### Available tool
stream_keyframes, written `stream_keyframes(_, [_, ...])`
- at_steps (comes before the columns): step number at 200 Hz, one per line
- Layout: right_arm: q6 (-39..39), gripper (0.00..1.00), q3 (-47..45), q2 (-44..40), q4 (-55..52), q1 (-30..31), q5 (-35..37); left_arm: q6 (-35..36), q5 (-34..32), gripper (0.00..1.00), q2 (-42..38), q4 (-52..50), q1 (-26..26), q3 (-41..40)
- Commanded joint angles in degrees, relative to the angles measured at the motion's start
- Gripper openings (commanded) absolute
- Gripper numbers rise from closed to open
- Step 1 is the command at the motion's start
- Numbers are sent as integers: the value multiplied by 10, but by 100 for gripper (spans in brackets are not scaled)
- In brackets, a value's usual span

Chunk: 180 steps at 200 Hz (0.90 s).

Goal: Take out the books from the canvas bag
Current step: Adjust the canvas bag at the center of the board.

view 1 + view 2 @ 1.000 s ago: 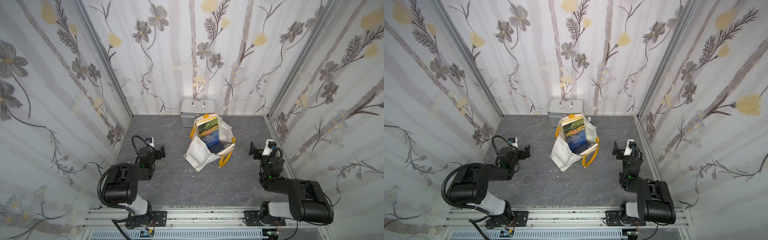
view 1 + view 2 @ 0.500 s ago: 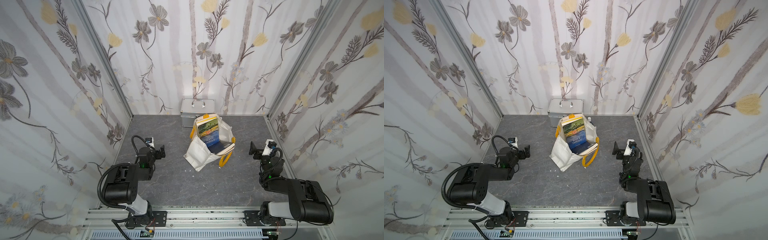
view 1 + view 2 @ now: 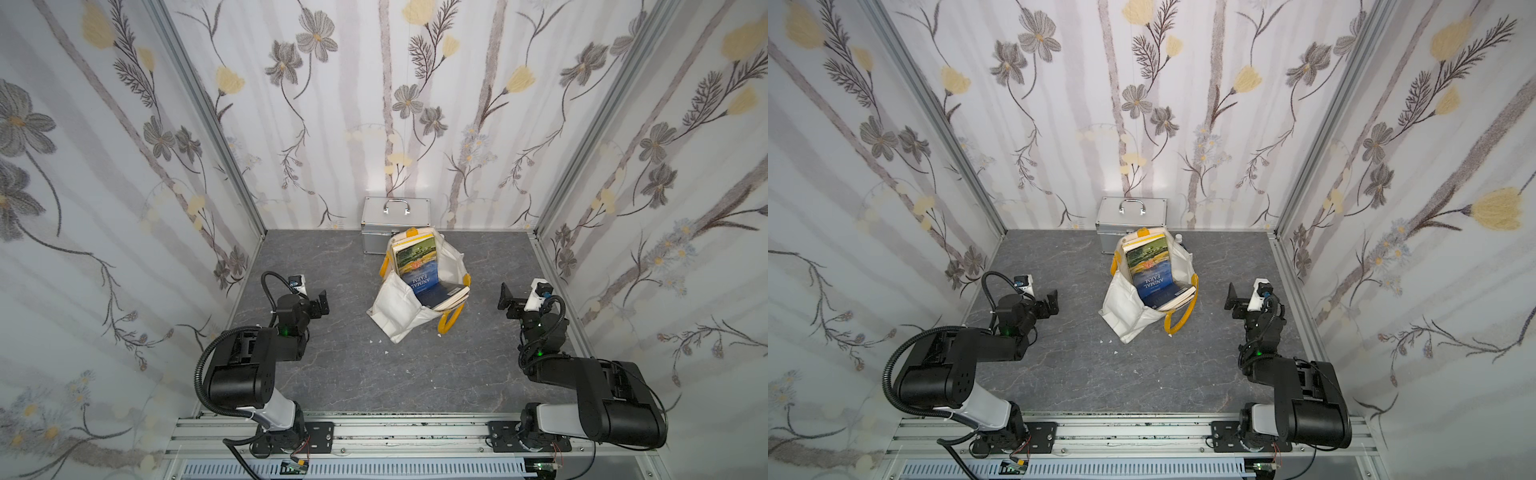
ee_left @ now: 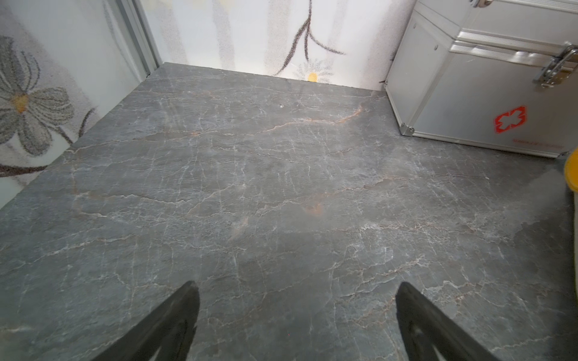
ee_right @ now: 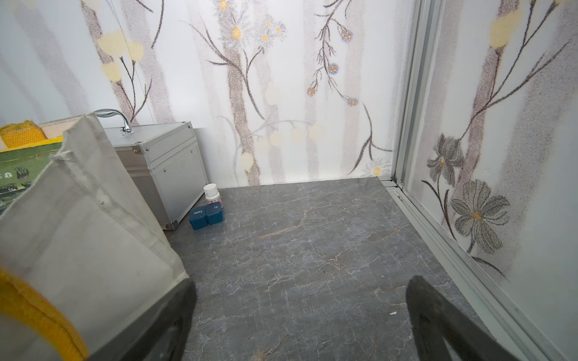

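Top views show left claw (image 3: 322,300) and right claw (image 3: 506,296) gaping empty, silver case (image 3: 395,208) behind canvas bag (image 3: 395,309).

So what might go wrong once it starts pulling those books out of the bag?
The canvas bag is soft and unheld, so tugging the Animal Farm book might drag the whole bag along. The other books lean loosely with it and may slide out. A shifting bag might topple the small white bottle beside the silver case.
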Motion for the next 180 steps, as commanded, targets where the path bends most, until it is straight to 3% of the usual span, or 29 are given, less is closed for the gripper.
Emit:
stream_keyframes(1, [0, 100, 28, -12, -30, 1, 15, -28, -64, 100, -11, 14, 2, -5])
stream_keyframes(13, [8, 100, 88, -38, -171, 3, 31, -28, -77, 100, -35, -6, 0, -5])
stream_keyframes(21, [38, 100, 153, -46, -301, 3, 54, -28, -78, 100, -69, -71, -1, 13])
stream_keyframes(29, [62, 100, 227, -44, -444, 3, 65, -51, -112, 100, -117, -218, -2, 65])
stream_keyframes(38, [66, 100, 304, -33, -598, 13, 69, -105, -196, 100, -151, -417, -7, 155])
stream_keyframes(49, [64, 100, 386, -20, -720, 46, 110, -171, -258, 100, -161, -621, -8, 274])
stream_keyframes(63, [68, 100, 453, -10, -831, 98, 156, -153, -210, 100, -155, -767, -9, 391])
stream_keyframes(84, [121, 100, 543, 4, -967, 166, 204, -125, -101, 100, -146, -888, -19, 512])
stream_keyframes(118, [261, 100, 646, 28, -1090, 205, 158, -156, 16, 100, -87, -1057, -66, 686])
stream_keyframes(157, [337, 100, 643, 37, -1037, 222, -36, -222, 111, 98, -7, -1100, -136, 774])
stream_keyframes(180, [357, 99, 640, 39, -1017, 240, -83, -233, 136, 97, 52, -1106, -176, 820])
